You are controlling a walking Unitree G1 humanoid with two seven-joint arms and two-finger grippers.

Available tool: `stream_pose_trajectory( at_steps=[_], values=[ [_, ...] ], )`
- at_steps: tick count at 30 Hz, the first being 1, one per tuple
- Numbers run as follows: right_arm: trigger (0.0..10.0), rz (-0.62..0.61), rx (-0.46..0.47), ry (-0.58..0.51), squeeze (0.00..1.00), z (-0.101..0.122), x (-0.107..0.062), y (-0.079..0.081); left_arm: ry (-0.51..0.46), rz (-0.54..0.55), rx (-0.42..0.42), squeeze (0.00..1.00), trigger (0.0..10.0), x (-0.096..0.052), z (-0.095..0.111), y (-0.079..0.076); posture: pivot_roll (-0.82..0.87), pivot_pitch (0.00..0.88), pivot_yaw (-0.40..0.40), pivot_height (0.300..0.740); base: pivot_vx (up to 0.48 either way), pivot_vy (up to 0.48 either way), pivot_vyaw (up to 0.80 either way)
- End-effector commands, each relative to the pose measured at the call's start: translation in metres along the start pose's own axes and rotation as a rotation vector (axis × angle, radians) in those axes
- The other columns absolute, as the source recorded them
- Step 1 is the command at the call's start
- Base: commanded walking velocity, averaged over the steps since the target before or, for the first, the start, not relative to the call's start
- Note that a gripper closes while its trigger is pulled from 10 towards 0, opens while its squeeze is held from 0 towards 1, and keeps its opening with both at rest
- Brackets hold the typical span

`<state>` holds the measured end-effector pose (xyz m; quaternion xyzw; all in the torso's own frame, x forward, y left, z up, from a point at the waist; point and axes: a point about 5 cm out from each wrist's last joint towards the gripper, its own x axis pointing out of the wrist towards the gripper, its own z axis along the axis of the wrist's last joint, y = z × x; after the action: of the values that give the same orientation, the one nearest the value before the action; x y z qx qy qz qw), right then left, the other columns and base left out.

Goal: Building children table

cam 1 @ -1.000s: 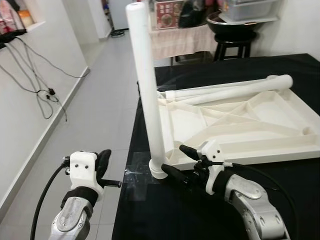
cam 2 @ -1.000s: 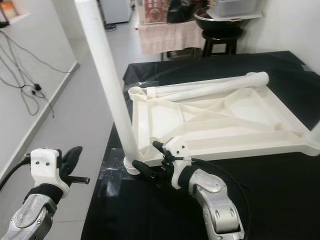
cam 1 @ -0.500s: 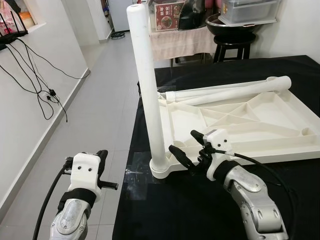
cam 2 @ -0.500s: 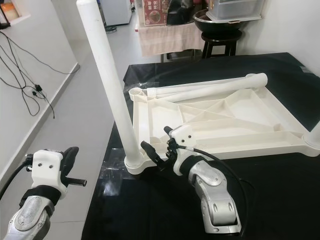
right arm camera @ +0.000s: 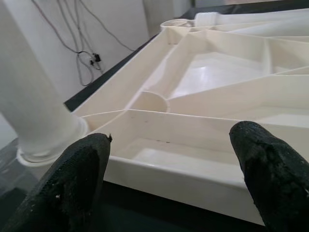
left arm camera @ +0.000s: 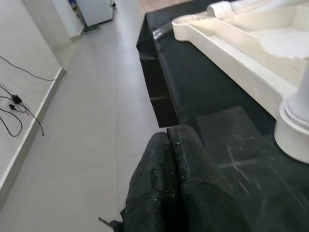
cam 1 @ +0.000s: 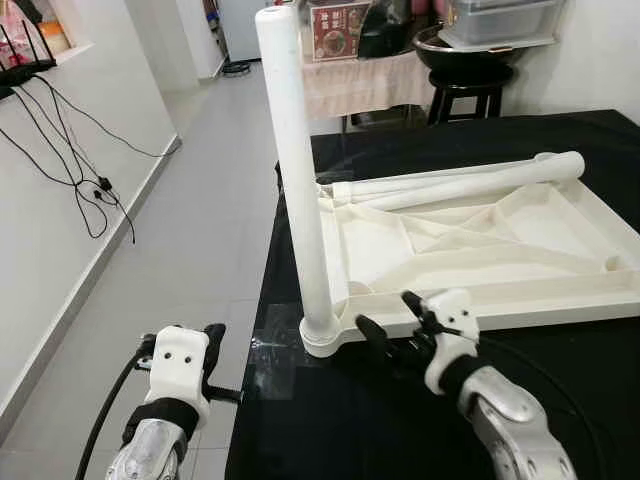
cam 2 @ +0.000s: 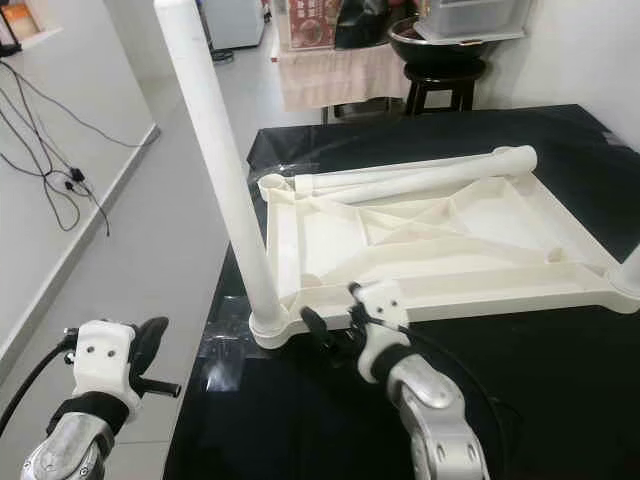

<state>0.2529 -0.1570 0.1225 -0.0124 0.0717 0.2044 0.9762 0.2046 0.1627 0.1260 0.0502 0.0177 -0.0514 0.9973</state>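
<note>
A white children's table top (cam 1: 540, 300) lies upside down on the black table (cam 1: 330, 430). One white leg (cam 1: 298, 180) stands upright in its near left corner socket (cam 1: 322, 336). Loose legs (cam 1: 470, 180) lie along the far edge. My right gripper (cam 1: 392, 318) hovers open just in front of the top's near rim, right of the upright leg. In the right wrist view that rim (right arm camera: 183, 166) sits between the spread fingers (right arm camera: 79, 171). My left gripper (cam 1: 212, 345) hangs shut off the table's left side, over the floor (left arm camera: 87, 121).
The black table's left edge (left arm camera: 157, 96) drops to grey floor tiles (cam 1: 190, 240). Cables (cam 1: 80, 160) hang on the left wall. A black stool (cam 1: 470, 90) with a dark bowl and a cloth-covered stand (cam 1: 360, 80) are behind the table.
My right gripper has moved a little to the right, away from the leg's base, still open. The left arm has sunk slightly.
</note>
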Motion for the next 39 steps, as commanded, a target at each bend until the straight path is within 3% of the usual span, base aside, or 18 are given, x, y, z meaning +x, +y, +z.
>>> stream_pose_trajectory(
  at_steps=[1, 11, 14, 16, 19, 21, 23, 26, 27, 30, 37, 38, 39],
  values=[
    [10.0, -0.006, 0.015, 0.011, 0.00, -0.002, 0.001, 0.002, 0.020, 0.000, -0.002, 0.00, 10.0, -0.002, -0.005, 0.002, -0.12, 0.042, 0.090, 0.740, 0.000, 0.000, 0.00],
    [10.0, -0.053, 0.038, 0.035, 0.00, -0.007, 0.005, -0.002, 0.023, -0.013, 0.004, 0.00, 10.0, 0.003, -0.006, -0.001, -0.12, 0.036, 0.084, 0.740, 0.000, 0.333, 0.00],
    [10.0, -0.086, 0.042, 0.034, 0.00, -0.005, 0.005, -0.008, 0.023, -0.015, 0.005, 0.00, 10.0, 0.004, -0.006, -0.001, -0.12, 0.032, 0.085, 0.740, 0.000, 0.476, 0.00],
    [10.0, -0.161, 0.083, -0.004, 0.00, 0.008, 0.004, -0.022, 0.021, -0.022, 0.012, 0.00, 10.0, 0.005, -0.006, 0.000, -0.11, 0.032, 0.086, 0.740, 0.000, 0.476, 0.00],
    [10.0, -0.176, 0.079, -0.020, 0.00, 0.014, 0.003, -0.026, 0.021, -0.024, 0.015, 0.00, 10.0, 0.005, -0.006, 0.000, -0.11, 0.033, 0.086, 0.740, 0.000, 0.476, 0.00],
    [10.0, -0.241, -0.017, -0.017, 0.00, 0.027, -0.004, -0.042, 0.021, -0.030, 0.010, 0.00, 10.0, 0.005, -0.006, 0.000, -0.12, 0.040, 0.085, 0.740, 0.000, 0.476, 0.00],
    [10.0, -0.270, -0.050, -0.009, 0.00, 0.030, -0.006, -0.048, 0.021, -0.033, 0.007, 0.00, 10.0, 0.005, -0.006, 0.000, -0.12, 0.040, 0.085, 0.740, 0.000, 0.476, 0.00],
    [10.0, -0.548, -0.204, 0.060, 0.00, 0.042, -0.019, -0.089, 0.023, -0.037, 0.001, 0.00, 10.0, 0.005, -0.007, 0.000, -0.13, 0.046, 0.084, 0.740, 0.000, 0.114, 0.00],
    [10.0, -0.548, -0.204, 0.060, 0.00, 0.042, -0.019, -0.089, 0.023, -0.037, 0.001, 0.00, 10.0, 0.005, -0.007, 0.000, -0.13, 0.046, 0.084, 0.740, 0.000, 0.000, 0.00],
    [10.0, -0.703, -0.285, 0.116, 0.00, 0.052, -0.031, -0.109, 0.022, -0.042, -0.001, 0.00, 10.0, 0.004, -0.007, -0.001, -0.13, 0.050, 0.083, 0.740, 0.000, 0.000, 0.00],
    [10.0, -0.601, -0.345, 0.186, 0.00, 0.057, -0.030, -0.106, 0.021, -0.045, -0.002, 0.00, 10.0, 0.004, -0.007, 0.000, -0.14, 0.055, 0.085, 0.740, 0.000, 0.000, 0.00],
    [10.0, -0.534, -0.422, 0.223, 0.00, 0.061, -0.031, -0.106, 0.021, -0.045, -0.001, 0.00, 10.0, 0.004, -0.007, 0.000, -0.14, 0.056, 0.086, 0.740, 0.000, 0.000, 0.00],
    [10.0, -0.534, -0.422, 0.223, 0.00, 0.061, -0.031, -0.106, 0.021, -0.045, -0.001, 0.00, 10.0, 0.004, -0.007, 0.000, -0.14, 0.056, 0.086, 0.740, 0.000, 0.000, 0.00]
  ],
)
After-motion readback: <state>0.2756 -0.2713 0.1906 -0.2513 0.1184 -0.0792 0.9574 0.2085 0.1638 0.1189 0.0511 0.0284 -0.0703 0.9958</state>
